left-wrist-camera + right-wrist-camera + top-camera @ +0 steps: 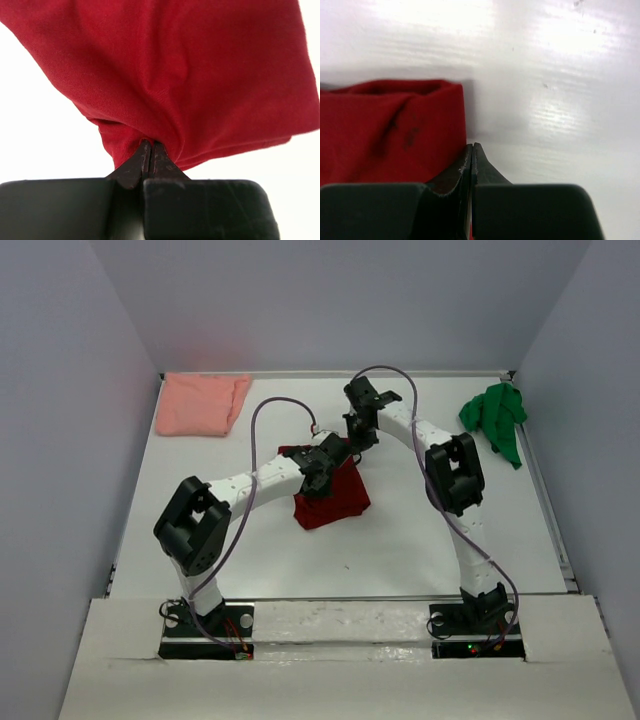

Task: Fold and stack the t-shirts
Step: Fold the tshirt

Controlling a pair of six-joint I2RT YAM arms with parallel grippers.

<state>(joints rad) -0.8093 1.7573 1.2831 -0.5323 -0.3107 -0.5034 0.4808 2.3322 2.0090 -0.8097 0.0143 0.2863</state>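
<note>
Red t-shirt (335, 502): lay bunched at the middle of the top view, on the white desk (420, 540), well apart from the other two shirts.
Left gripper (151, 146): fingers were pressed together, pinching a gathered fold of the red t-shirt; the cloth fanned out from the tips and filled the upper part of the left wrist view.
Right gripper (472, 147): fingers were pressed together; a folded edge of red cloth lay against its left side in the right wrist view. Whether any cloth was caught between the tips could not be told.
Both grippers, top view: near each other, the left over the middle of the red t-shirt, the right at its upper right corner.
Pink t-shirt (202, 403): lay fairly flat at the upper left, by the desk's far edge.
Green t-shirt (495, 418): lay crumpled at the upper right, near the desk's right edge.
</note>
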